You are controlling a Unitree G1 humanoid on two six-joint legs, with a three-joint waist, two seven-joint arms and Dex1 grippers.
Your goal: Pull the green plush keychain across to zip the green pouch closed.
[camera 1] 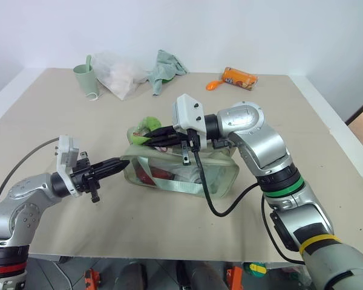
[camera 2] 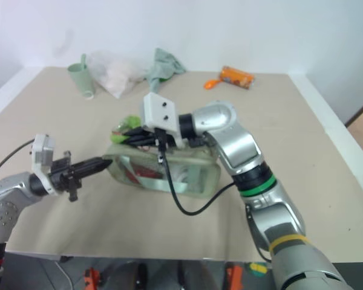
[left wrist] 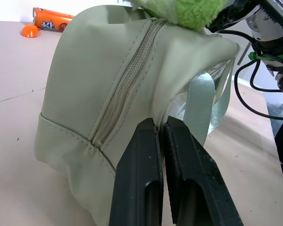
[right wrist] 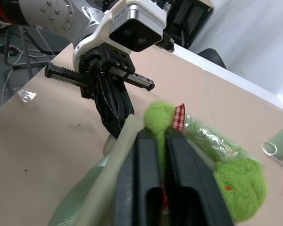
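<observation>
Near the middle of the beige table, the left gripper reaches in from the left, its black fingers pinched tight on the end fabric of the green pouch, just beside the end of the zipper. That pouch lies across the middle of the table, its clear window panel facing the front edge and its webbing strap hanging over that panel. Above the pouch's top left corner, the right gripper comes in from the right with its fingers closed on the green plush keychain, which sits at the left end of the zipper line, red-and-white cord showing between the fingers in the right wrist view. Bare tabletop lies open in front of the pouch and to both sides. Farther back, well apart from the pouch, stand a pale green cup, a white plastic bag, a teal cloth rag and an orange packet near the far edge.
</observation>
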